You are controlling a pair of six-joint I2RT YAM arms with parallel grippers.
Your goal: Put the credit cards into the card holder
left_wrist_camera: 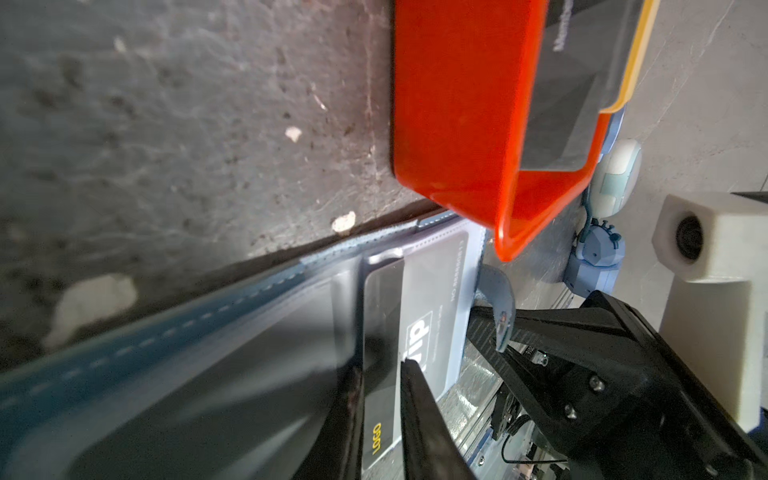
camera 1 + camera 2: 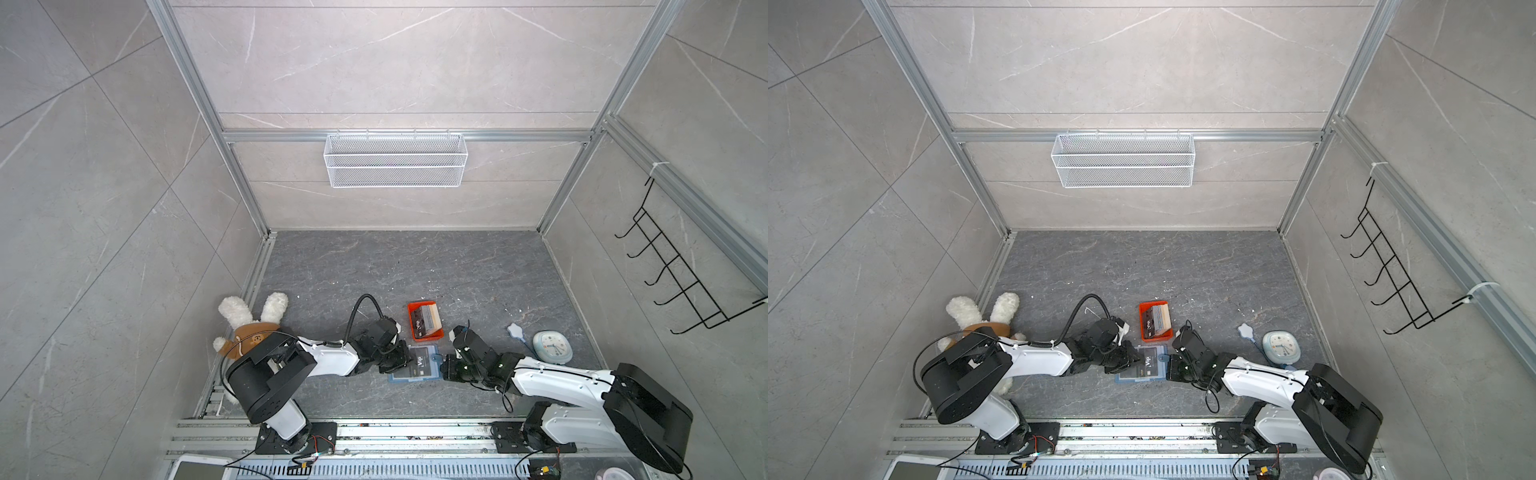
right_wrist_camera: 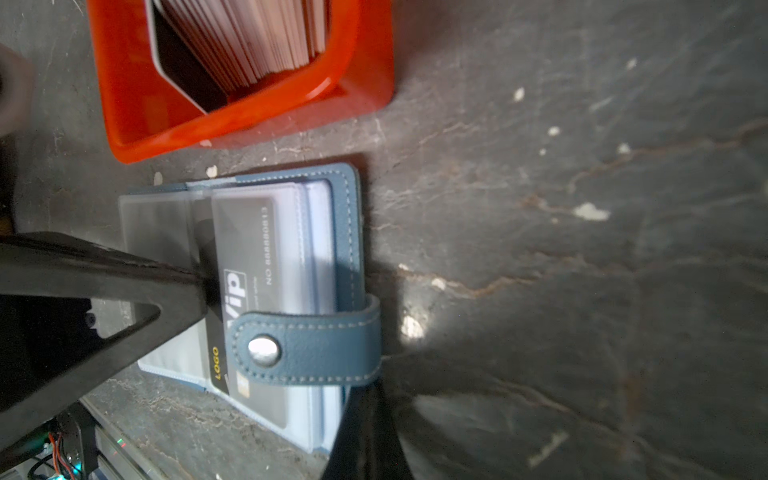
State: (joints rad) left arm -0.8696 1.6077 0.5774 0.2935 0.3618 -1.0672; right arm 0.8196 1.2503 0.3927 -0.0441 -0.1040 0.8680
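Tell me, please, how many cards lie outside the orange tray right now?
1: a dark VIP card, partway into a clear pocket of the open card holder in front of the tray. Other pockets may hide more.

I am seeing a blue card holder (image 3: 347,232) with pale stitching; an orange tray (image 3: 365,79); my card (image 3: 216,291) showing black, lettered white and yellow.

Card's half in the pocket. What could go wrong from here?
1. The card sits partly in the holder's pocket, pinched by the left claw; pushing may buckle the pocket.
2. The shut right claw sits only at the holder's edge by the tab; the holder may pivot toward the tray close behind.
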